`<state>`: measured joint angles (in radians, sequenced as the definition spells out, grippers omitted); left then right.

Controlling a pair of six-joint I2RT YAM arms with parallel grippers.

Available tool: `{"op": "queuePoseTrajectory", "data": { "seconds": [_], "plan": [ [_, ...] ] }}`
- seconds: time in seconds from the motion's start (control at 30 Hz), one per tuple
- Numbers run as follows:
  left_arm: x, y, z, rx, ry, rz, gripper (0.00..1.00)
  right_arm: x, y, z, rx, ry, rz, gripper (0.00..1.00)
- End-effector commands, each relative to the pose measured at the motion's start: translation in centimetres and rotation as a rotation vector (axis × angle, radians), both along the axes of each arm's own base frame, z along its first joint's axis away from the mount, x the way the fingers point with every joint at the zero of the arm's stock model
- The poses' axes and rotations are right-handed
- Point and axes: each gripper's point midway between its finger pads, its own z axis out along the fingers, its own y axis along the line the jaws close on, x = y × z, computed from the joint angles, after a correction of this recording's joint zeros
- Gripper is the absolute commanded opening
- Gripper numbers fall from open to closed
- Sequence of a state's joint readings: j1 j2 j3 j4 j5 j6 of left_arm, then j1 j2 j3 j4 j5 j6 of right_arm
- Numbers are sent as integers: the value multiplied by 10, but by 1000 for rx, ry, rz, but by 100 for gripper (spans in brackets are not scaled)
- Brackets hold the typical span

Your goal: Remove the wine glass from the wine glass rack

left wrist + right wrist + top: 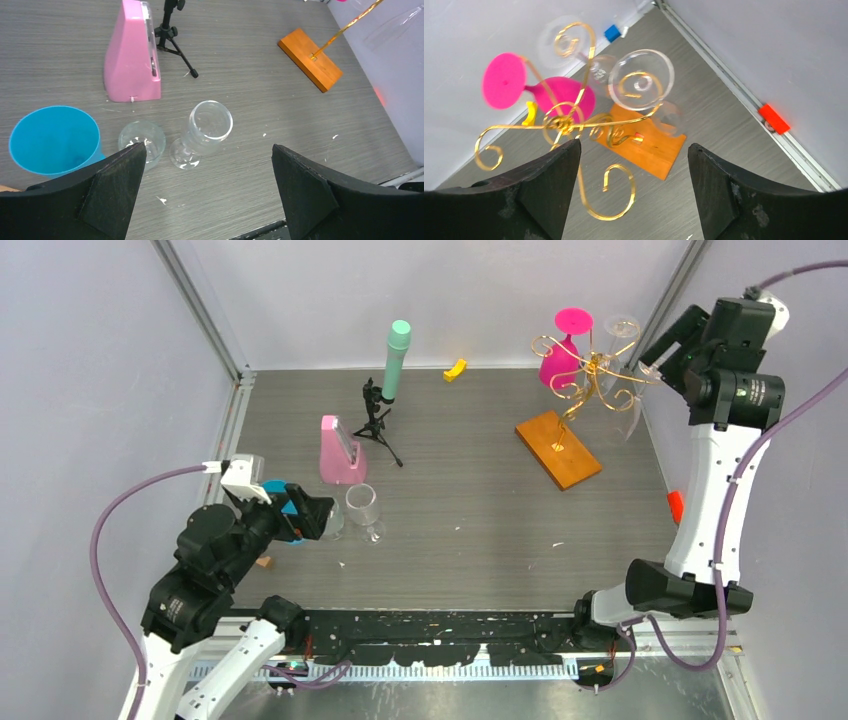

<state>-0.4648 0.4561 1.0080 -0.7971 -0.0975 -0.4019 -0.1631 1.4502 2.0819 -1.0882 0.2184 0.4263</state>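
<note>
Gold wire fills my right wrist view. The wine glass rack stands by the far right corner of the desk. A clear wine glass hangs on one scroll, foot up, directly before my right gripper, whose jaws are wide apart and hold nothing. A pink wine glass hangs on the side toward the far edge. One more clear foot shows behind, too pale to follow. So I judge the removal is not begun: the reach, the grip and the slide off the scroll are all left.

In my left wrist view my left gripper is also wide open and empty, above a standing clear glass toward the near left corner. Whether it came from the rack, I cannot tell. My left jaw cuts off part of a blue cup.

In the top view the hanging clear glasses almost vanish against the wall, and my right jaws are too small to read.
</note>
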Motion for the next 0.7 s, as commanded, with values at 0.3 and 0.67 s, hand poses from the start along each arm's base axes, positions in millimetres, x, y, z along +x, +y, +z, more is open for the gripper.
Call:
{"op": "queuePoseTrajectory", "data": {
  "seconds": [0.3, 0.67],
  "plan": [
    [22, -25, 10, -73, -45, -55, 100, 16, -48, -22, 164, -115, -7, 84],
    [34, -33, 4, -107, -46, -55, 100, 47, -63, -35, 281, -205, 13, 76]
  ]
}}
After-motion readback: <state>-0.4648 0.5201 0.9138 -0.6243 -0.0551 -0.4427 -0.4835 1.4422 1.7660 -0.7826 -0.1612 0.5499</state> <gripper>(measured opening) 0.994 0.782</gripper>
